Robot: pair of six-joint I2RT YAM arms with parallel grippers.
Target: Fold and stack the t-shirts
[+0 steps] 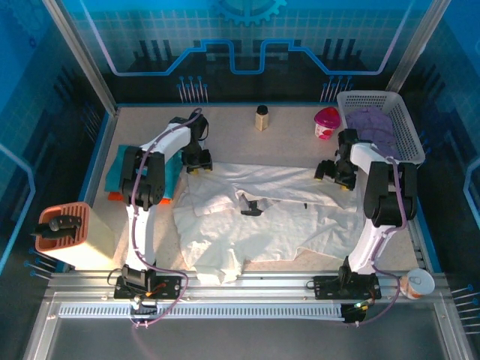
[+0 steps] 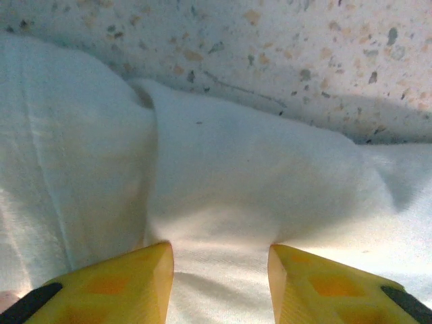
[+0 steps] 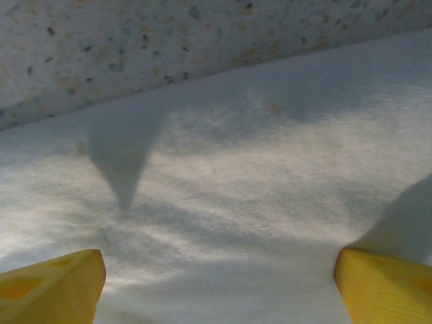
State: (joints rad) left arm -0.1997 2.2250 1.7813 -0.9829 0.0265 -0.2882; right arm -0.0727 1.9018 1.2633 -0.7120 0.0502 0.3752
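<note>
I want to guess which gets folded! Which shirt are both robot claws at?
The big white t-shirt, spread out mid-table; the left gripper and right gripper are at its far edge. The teal t-shirt and orange t-shirt sit piled at the left.

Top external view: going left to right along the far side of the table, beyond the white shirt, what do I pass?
small bottle → pink cup → white mesh basket

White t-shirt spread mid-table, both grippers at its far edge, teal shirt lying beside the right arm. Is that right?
One slip: the teal shirt lies beside the left arm, not the right, as the top external view shows. The white t-shirt is spread mid-table, with the left gripper and right gripper at its far edge.
</note>
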